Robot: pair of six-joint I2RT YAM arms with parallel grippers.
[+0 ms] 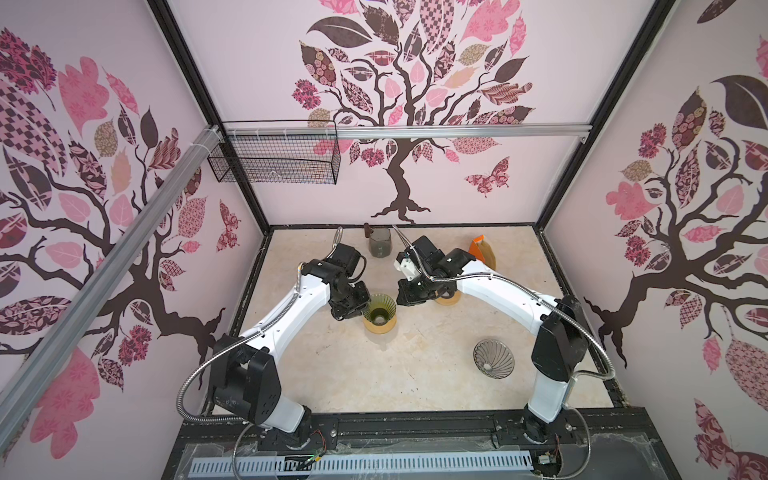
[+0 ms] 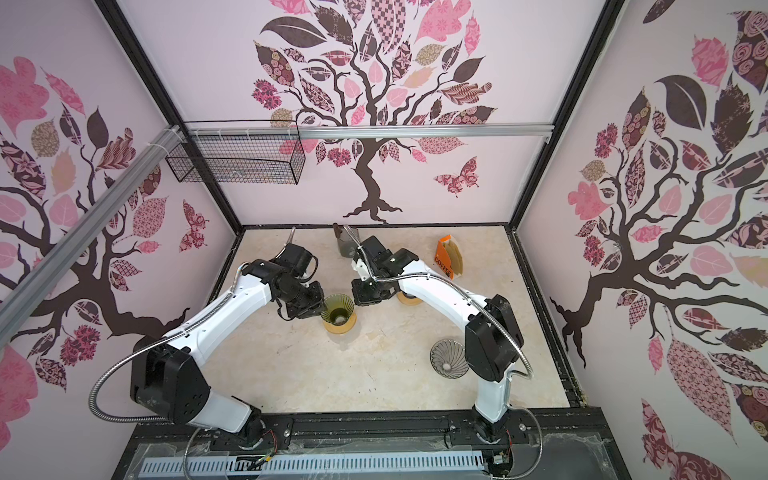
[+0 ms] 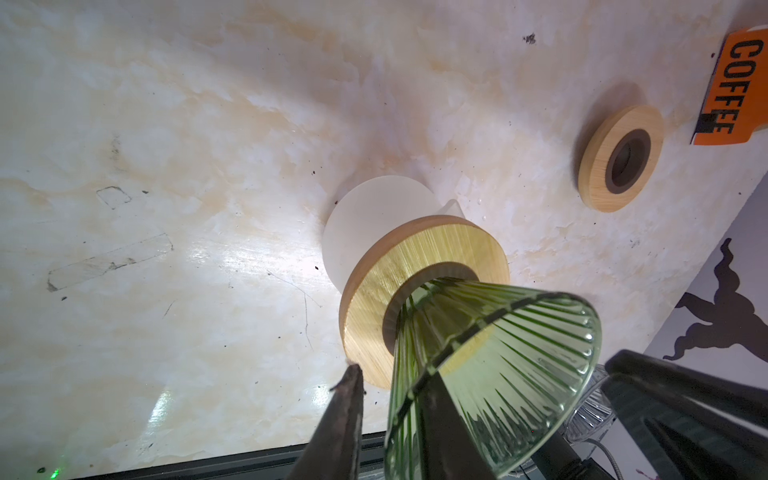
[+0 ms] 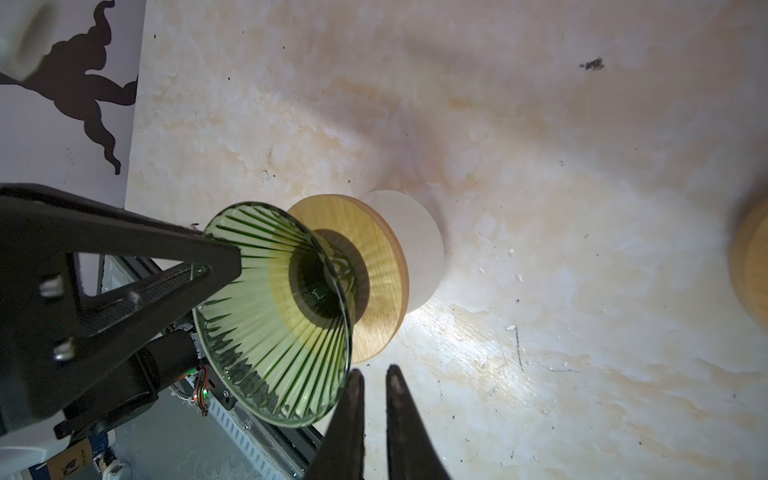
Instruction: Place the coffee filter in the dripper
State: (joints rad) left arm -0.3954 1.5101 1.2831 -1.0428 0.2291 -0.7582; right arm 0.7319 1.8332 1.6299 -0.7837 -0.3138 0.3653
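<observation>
The green ribbed glass dripper (image 1: 379,309) (image 2: 337,307) stands on a wooden ring over a white cup (image 3: 374,224) mid-table. My left gripper (image 3: 395,374) (image 1: 353,309) is open astride the dripper's (image 3: 519,353) rim, with one finger inside the cone and the outer finger (image 3: 351,399) a little off the glass. My right gripper (image 4: 374,372) (image 1: 405,297) hovers beside the far side of the dripper's (image 4: 266,324) rim, open a crack with nothing between its fingers. Brown coffee filters (image 1: 486,253) (image 2: 454,253) sit in an orange COFFEE box (image 3: 735,87) at the back right.
A second wooden ring (image 1: 446,298) (image 3: 619,158) lies under the right arm. A clear ribbed glass dripper (image 1: 493,358) (image 2: 449,358) rests front right. A grey cup (image 1: 380,243) stands at the back wall. A wire basket (image 1: 274,160) hangs on the wall rail.
</observation>
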